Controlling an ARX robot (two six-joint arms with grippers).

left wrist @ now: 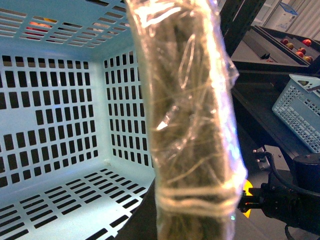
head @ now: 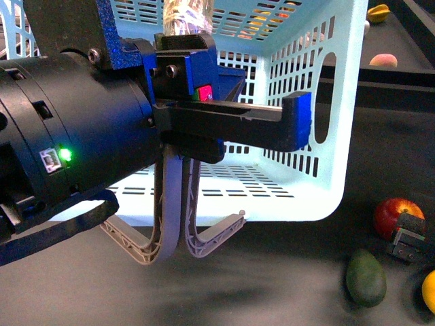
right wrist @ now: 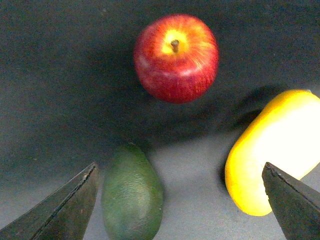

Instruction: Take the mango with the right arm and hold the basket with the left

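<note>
The turquoise basket (head: pixel 319 102) hangs tilted in front of me. Its two grey-brown handles (head: pixel 170 231) curve down below my left gripper (head: pixel 204 136), which is shut on them. In the left wrist view the basket's slotted inside (left wrist: pixel 60 125) shows, and a plastic-wrapped bundle of brown fibre (left wrist: pixel 190 125) hides the jaws. The yellow mango (right wrist: pixel 272 150) lies on the dark table, against one finger of my open right gripper (right wrist: pixel 180 165). It also shows at the front view's right edge (head: pixel 429 291), beside the right gripper (head: pixel 408 243).
A dark green pear-shaped fruit (right wrist: pixel 132 195) lies by the other right finger, and a red apple (right wrist: pixel 176 57) lies beyond both. More fruit (head: pixel 383 61) sits at the back right. A second slotted basket (left wrist: pixel 300 110) stands on a bench.
</note>
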